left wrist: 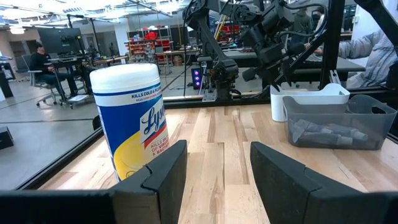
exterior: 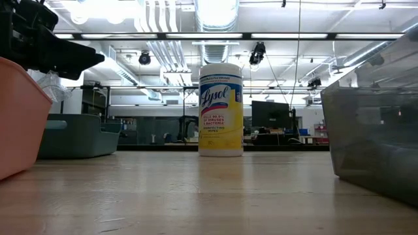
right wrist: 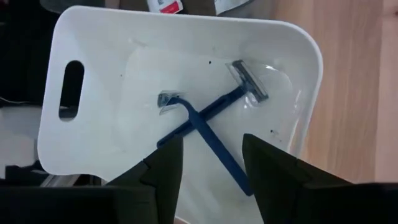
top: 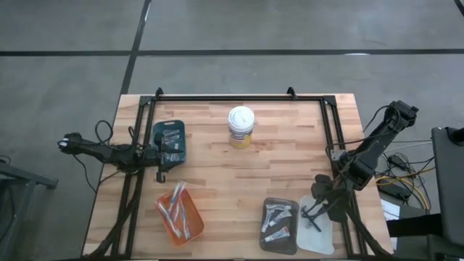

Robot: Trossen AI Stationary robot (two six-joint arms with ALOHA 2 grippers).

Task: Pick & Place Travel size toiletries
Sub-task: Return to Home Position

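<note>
Two dark blue razors (right wrist: 214,109) lie crossed on the floor of the white tray (right wrist: 93,37) at the table's near right. My right gripper (right wrist: 211,168) hangs open just above them, slanting down, its fingers standing either side of one razor's handle (right wrist: 224,155). In the high view it (top: 313,212) shows over the white tray (top: 322,243). Small silvery tubes (top: 278,217) lie in the grey tray (top: 267,243) beside it. Toothbrushes (top: 176,210) lie in the orange tray (top: 194,228). My left gripper (left wrist: 217,174) waits open and level at the table's left, by the teal tray (top: 169,140).
A large white-lidded wipes tub (top: 241,127) stands upright at the table's far middle, also seen ahead of the left fingers as the tub (left wrist: 134,118). A black frame (top: 239,97) runs round the table. People sit at desks in the room beyond.
</note>
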